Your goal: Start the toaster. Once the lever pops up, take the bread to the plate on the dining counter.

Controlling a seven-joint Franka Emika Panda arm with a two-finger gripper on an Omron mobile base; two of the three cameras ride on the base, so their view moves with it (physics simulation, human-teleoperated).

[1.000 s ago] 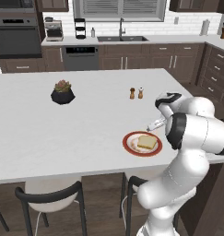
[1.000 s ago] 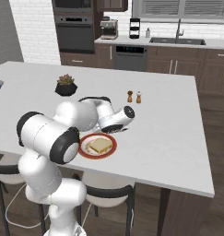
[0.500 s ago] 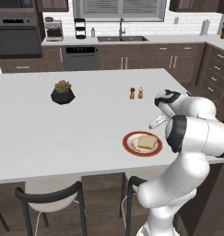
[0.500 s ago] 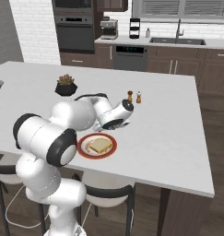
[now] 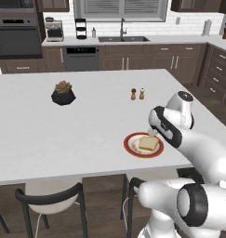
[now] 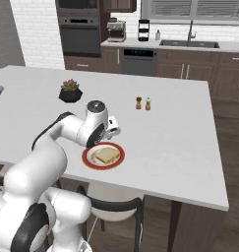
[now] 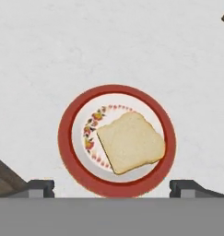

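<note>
The bread [image 7: 132, 142], a pale tan slice, lies flat on the red-rimmed plate [image 7: 65, 138]. The plate [image 5: 129, 141] rests on the white dining counter [image 5: 86, 130] near its front edge, with the bread [image 5: 147, 142] right of its centre. My gripper [image 7: 112, 186] hovers straight above the plate, open and empty, a dark fingertip on either side of it. In the right base view the hand [image 6: 112, 132] hangs just behind the plate [image 6: 88, 158] and the bread [image 6: 106, 155]. The toaster is out of view.
A black pot with a plant [image 5: 63, 95] stands at the counter's back left. Two small shakers [image 5: 137, 94] stand behind the plate. Dark stools [image 5: 49, 200] sit under the front edge. A coffee machine [image 5: 54, 30] and a dark upright appliance [image 5: 80, 29] stand on the back worktop.
The hand has moved over the plate. The bread stays lying on the plate. The jaws remain wide.
</note>
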